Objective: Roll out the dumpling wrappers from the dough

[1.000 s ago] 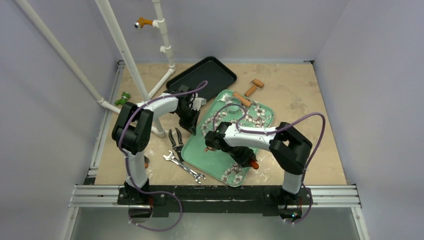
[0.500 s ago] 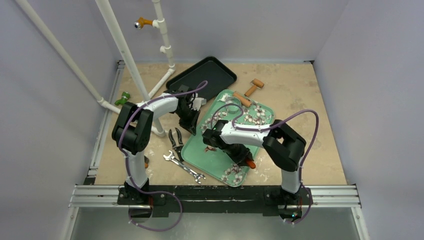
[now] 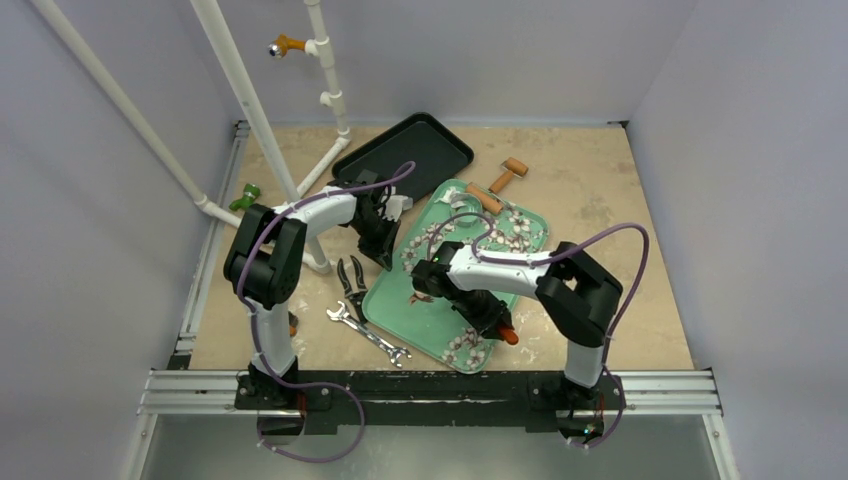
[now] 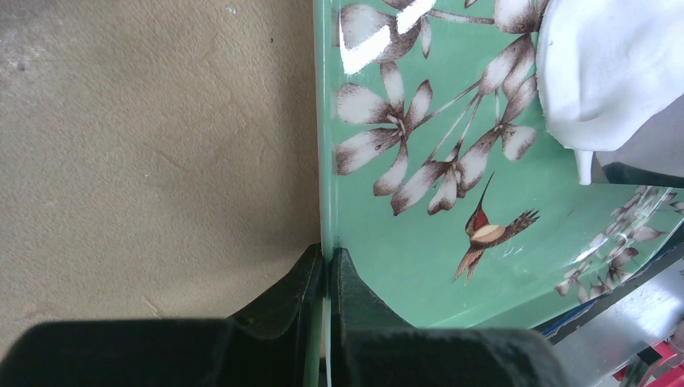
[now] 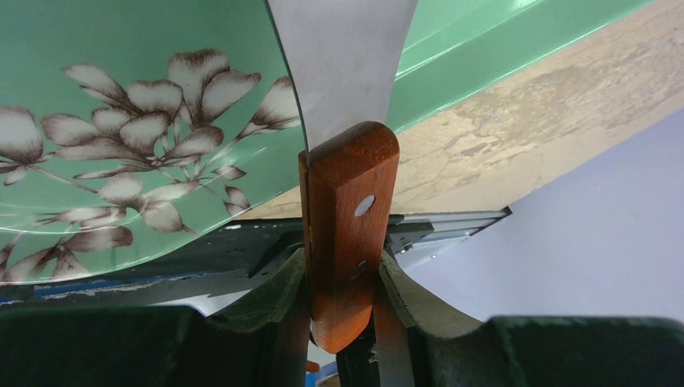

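My left gripper [image 4: 327,270] pinches the rim of the green tray [image 4: 387,258], the white dough wrapper [image 4: 605,64] lying farther up-right on a blade, while my right gripper [image 5: 343,282] clamps the blade's wooden handle [image 5: 348,201].

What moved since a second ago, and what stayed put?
The right gripper, shut on the wooden-handled scraper, nudged a little left, then swung back toward the near right corner of the green tray, ending slightly nearer the arm bases. The left gripper stayed clamped on the tray's rim. The tray, pliers and wrench did not move.
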